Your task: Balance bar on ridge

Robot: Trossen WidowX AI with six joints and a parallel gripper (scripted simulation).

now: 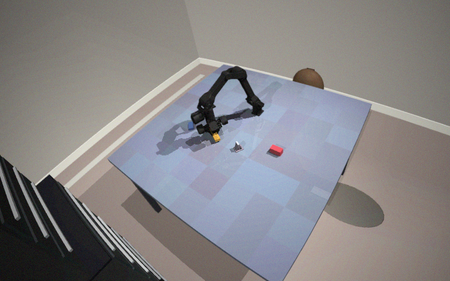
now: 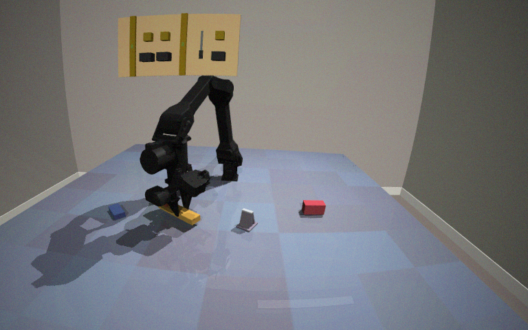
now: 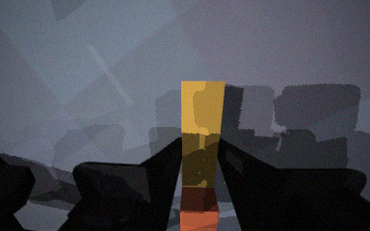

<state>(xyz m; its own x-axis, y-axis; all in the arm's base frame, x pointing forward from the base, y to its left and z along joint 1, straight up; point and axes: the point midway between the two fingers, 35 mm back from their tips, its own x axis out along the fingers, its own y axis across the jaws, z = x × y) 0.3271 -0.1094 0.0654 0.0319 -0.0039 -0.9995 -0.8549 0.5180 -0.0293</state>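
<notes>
Yellow bar (image 2: 185, 214) with an orange end (image 3: 198, 218) lies flat on the blue-grey counter (image 2: 335, 249), clamped across its width by the black jaws, which are closed partway onto its two long sides. Grey ridge (image 2: 247, 219) stands near the bar on the side towards the red block (image 2: 313, 207), apart from both. Blue block (image 2: 116, 211) rests beyond the arm (image 2: 221, 116).

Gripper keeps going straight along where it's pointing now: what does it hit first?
The gripper points down, fingers shut on the yellow bar, which seems to lie on the table. Straight on, it would press the bar into the table top; nothing else lies in that line.
</notes>
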